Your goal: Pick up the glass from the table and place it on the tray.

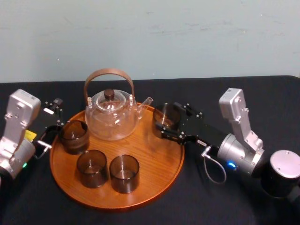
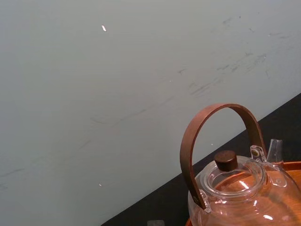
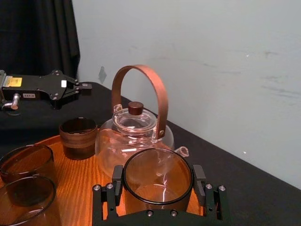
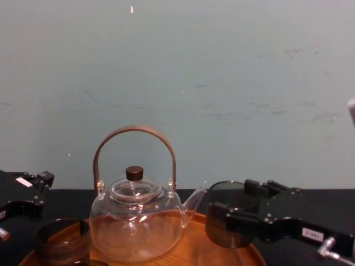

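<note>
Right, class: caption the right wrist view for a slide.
Right tool holds a smoky glass at the tray's edge, beside the teapot.

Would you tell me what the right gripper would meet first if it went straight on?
Most likely the glass teapot, directly beyond the smoky glass the right gripper holds, though the gap is unclear.

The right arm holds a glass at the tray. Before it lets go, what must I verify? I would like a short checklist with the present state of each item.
1. Glass clamped between the right gripper's jaws: ok.
2. Glass upright: ok.
3. Glass over the tray, at its right rear rim: ok. Fully inside the rim: cannot tell.
4. Glass base resting on the wood: cannot tell.
5. Gap to the teapot spout: apart but very close, ok.
6. Left gripper beside the tray's left side, away from this glass: ok.
</note>
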{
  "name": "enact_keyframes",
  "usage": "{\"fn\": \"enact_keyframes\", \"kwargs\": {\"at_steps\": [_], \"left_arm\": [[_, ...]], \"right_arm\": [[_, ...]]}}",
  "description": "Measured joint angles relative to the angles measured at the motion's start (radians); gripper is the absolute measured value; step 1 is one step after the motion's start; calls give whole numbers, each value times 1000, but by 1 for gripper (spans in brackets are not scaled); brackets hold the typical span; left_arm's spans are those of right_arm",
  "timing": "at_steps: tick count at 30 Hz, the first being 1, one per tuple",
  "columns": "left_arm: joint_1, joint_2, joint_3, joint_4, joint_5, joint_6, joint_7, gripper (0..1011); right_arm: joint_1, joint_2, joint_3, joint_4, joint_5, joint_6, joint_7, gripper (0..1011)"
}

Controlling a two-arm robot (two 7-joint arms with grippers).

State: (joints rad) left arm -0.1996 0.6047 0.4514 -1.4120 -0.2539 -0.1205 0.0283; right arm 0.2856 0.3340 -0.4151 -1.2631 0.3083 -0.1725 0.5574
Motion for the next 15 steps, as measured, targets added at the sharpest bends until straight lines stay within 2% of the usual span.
{"fn": "enact_keyframes", "kwargs": {"at_steps": [15], "left_arm": [[0,0,0,0,0,0,0,0]], "right_arm": [[44,-31,-41,97,-2,-23,16,900]]}}
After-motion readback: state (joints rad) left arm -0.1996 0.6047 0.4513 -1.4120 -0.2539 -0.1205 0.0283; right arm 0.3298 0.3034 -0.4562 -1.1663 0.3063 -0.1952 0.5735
